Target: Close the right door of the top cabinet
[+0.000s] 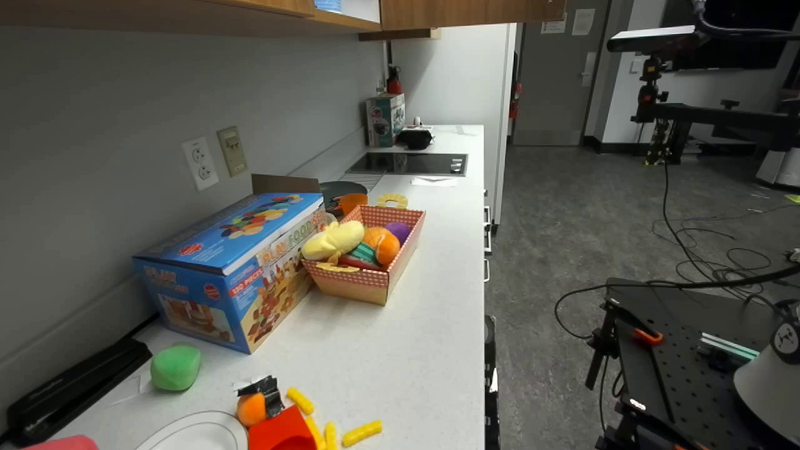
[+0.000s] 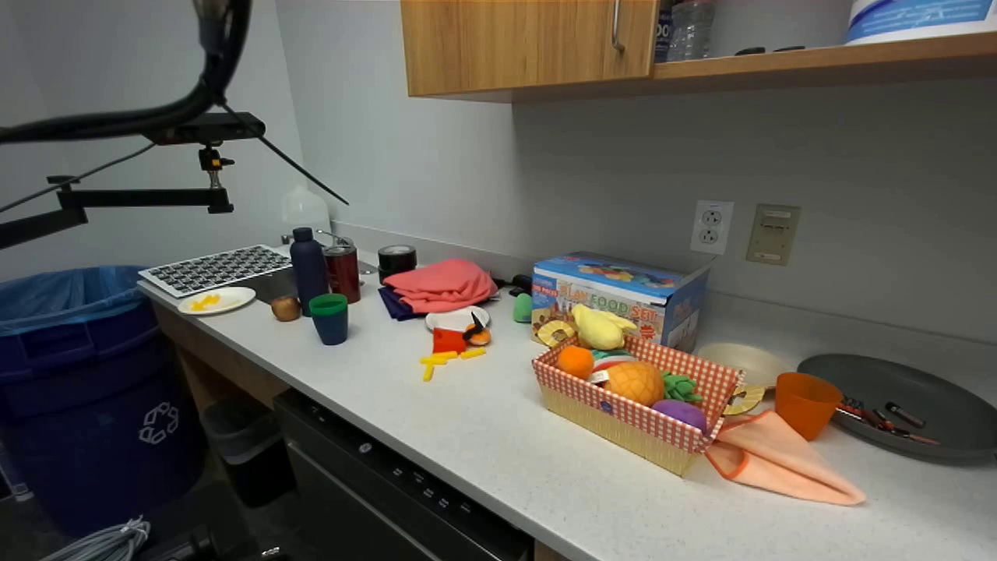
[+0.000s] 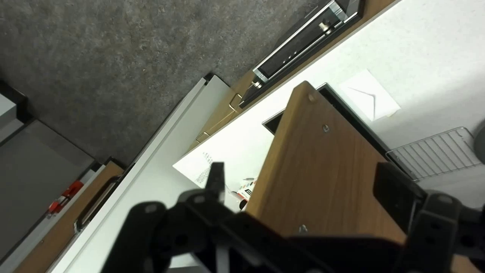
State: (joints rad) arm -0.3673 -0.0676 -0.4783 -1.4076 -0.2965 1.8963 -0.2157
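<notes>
The top cabinet shows at the top of both exterior views, by its tan underside (image 1: 156, 19) and its lower board (image 2: 826, 61). The right door (image 1: 450, 14) stands open in an exterior view, swung out from the cabinet front, with only its lower part visible. In the wrist view a brown wood panel with screw heads, apparently this door (image 3: 333, 170), fills the middle. My gripper (image 3: 303, 185) is open, with its fingers spread on either side of the view. The left finger lies past the panel's edge and the right one overlaps its face. Contact cannot be told. The exterior views do not show the gripper.
A closed cabinet door (image 2: 530, 47) with a metal handle is left of the open shelf, which holds a bottle (image 2: 691, 31) and a tub (image 2: 919, 19). Below, the white countertop (image 2: 467, 421) bears a toy food box (image 1: 212, 262) and basket (image 1: 356, 290). A tall white appliance (image 1: 450, 75) stands behind.
</notes>
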